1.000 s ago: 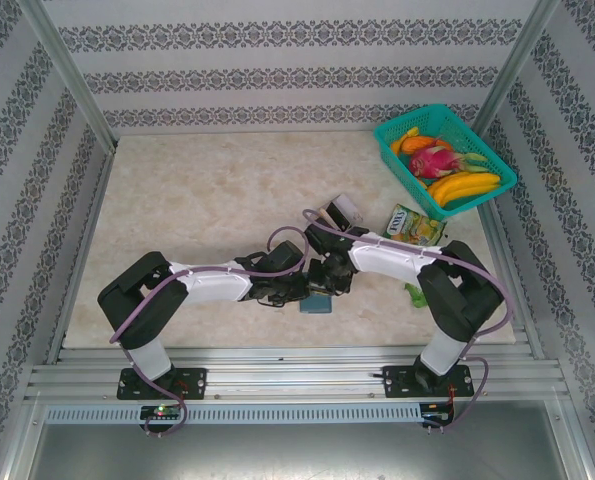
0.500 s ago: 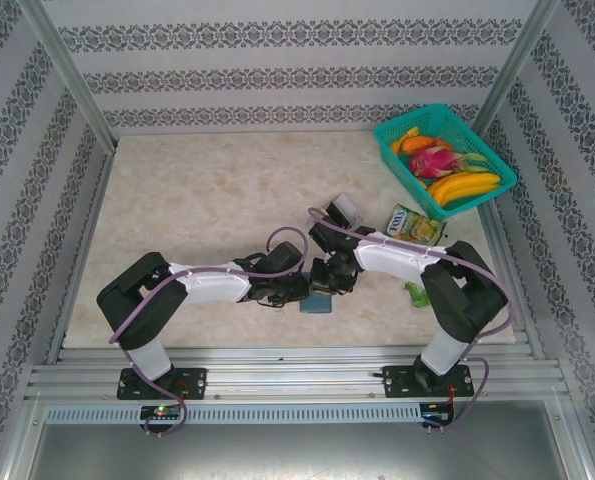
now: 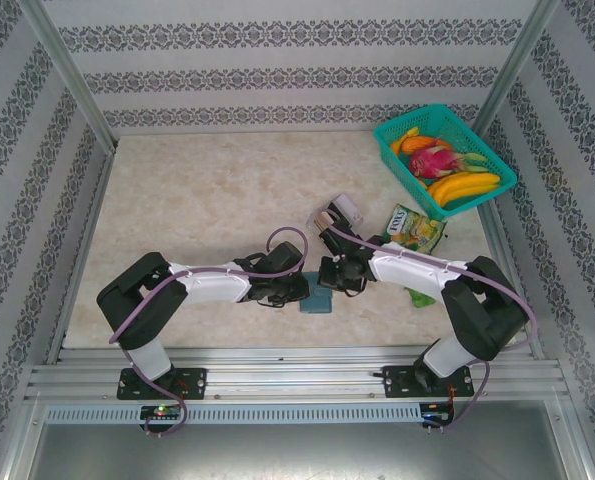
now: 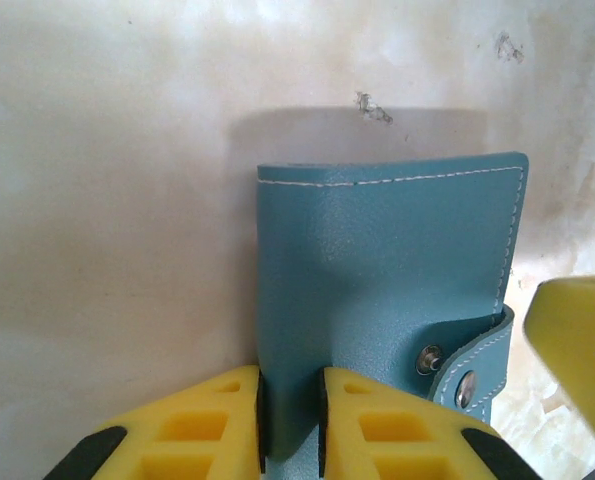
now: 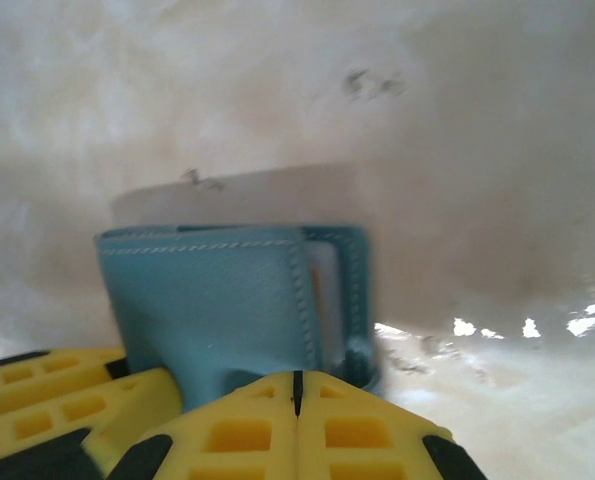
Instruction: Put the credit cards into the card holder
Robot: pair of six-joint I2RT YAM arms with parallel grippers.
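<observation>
The teal card holder (image 4: 377,260) lies flat on the marble table, near the front middle (image 3: 318,303). My left gripper (image 4: 290,420) is shut on its lower left flap, and its snap studs show at the right. My right gripper (image 5: 297,392) is shut with nothing between its fingers, right up against the holder's (image 5: 207,300) open side. A whitish credit card (image 5: 323,290) sits edge-on inside the pocket. In the top view the two grippers, left (image 3: 299,290) and right (image 3: 333,278), meet over the holder. A right fingertip (image 4: 577,350) shows at the edge of the left wrist view.
A small clear tray (image 3: 345,209) lies just behind the right wrist. A green-yellow snack packet (image 3: 414,225) lies to its right. A teal basket (image 3: 487,195) of fruit stands at the back right. A green scrap (image 3: 415,295) lies under the right forearm.
The right arm's elbow has swung out to the right and its forearm has dropped lower, with the gripper staying at the holder. The left arm has held still.
</observation>
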